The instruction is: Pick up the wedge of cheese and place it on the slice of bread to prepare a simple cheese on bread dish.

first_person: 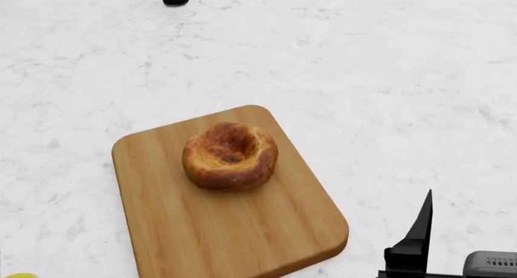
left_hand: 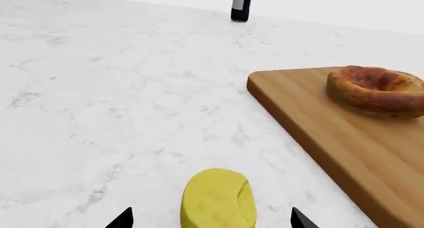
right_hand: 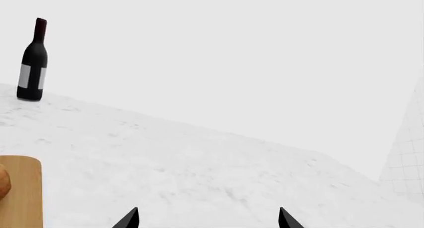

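Cheese lies on the bench beside the board, framed by the spread, empty left pincer. Grasping comes next: lower, clench, then carry it to the bread.

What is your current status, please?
Left gripper open, straddling wedge of cheese on counter. Right gripper open, empty. Slice of bread on board. Path clear.

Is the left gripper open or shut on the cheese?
Open. In the left wrist view the left gripper has its two fingertips spread wide, one either side of the wedge of cheese, which sits on the marble counter between them, not clamped.
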